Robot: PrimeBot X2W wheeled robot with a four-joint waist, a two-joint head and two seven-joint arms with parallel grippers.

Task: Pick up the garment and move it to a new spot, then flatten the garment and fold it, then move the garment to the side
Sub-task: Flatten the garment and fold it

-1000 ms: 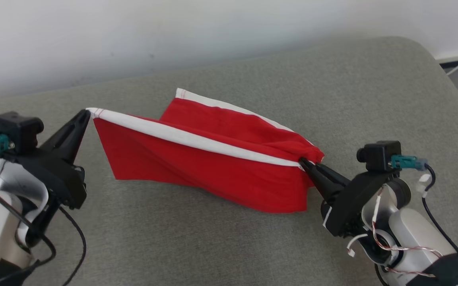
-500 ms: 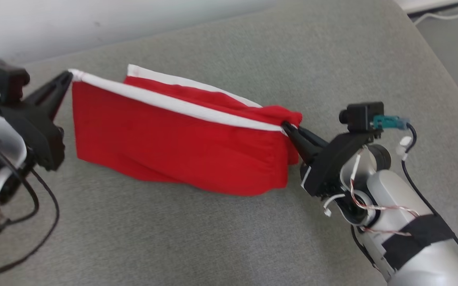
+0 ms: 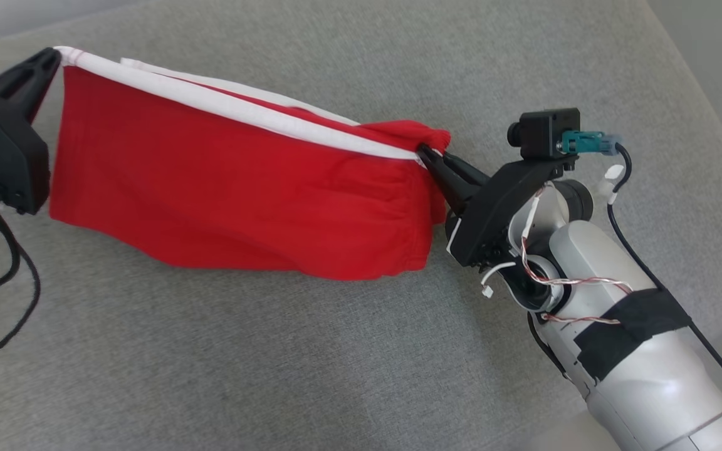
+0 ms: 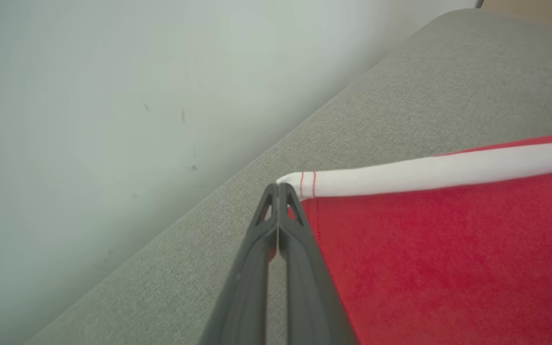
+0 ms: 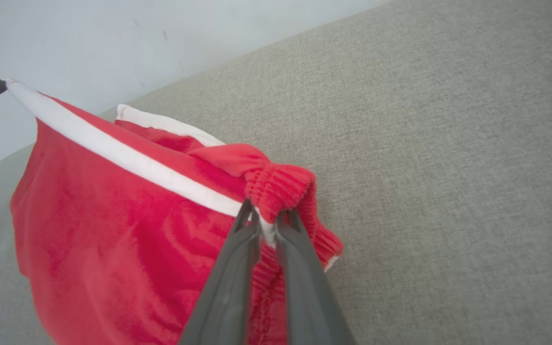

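**seamripper:** Red garment, looks like shorts, is strung between your two hands over the grey cushion. I can't tell if its bottom edge rests on the cushion or hangs just above it. Your left hand is pinched together on the far-left corner of the white band. Your right hand is clamped on the bunched ribbed waistband at the right end.

**foldbot_fan:** Holding it by that top edge makes sense tho. My guess is that with the band pulled taut the cloth hangs straight, so it'll lay down flat with fewer wrinkles. Watch the right end. That wad in your grip looks like several layers, and I'd expect a lump when you lower it. A second white-edged layer sits behind, on the far side.
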